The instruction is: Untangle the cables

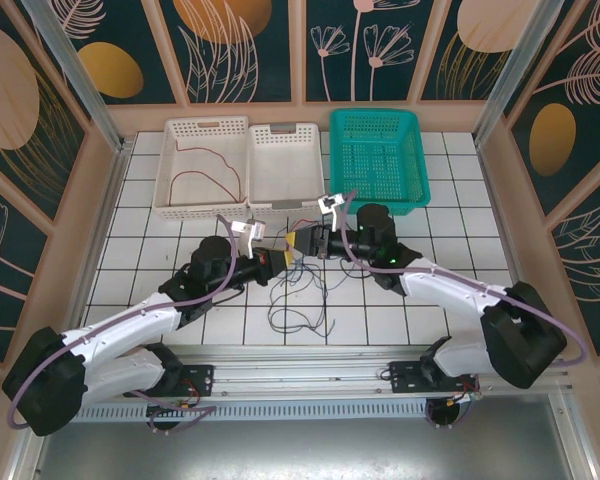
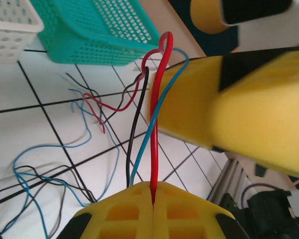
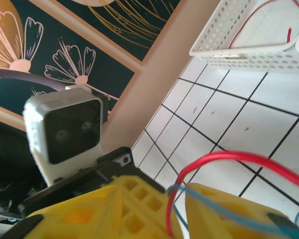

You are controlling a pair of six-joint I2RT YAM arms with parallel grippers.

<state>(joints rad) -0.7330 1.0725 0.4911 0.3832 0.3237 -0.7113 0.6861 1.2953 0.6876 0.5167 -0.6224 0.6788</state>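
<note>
Clamped in the shut left claw [image 2: 153, 193], right at the seam of its yellow fingers: the red cable [image 2: 156, 129], rising straight to a loop, blue and black strands just beside it. Threaded between the fingers of the right claw [image 3: 177, 200] as well, red and blue together; impossible to tell whether pinched there. Sprawled loose on the tiled table [image 1: 150, 240] beneath the two claws: the remaining cables [image 1: 302, 292]. Inside the white basket [image 3: 249, 57], another red wire [image 3: 250, 29].
</note>
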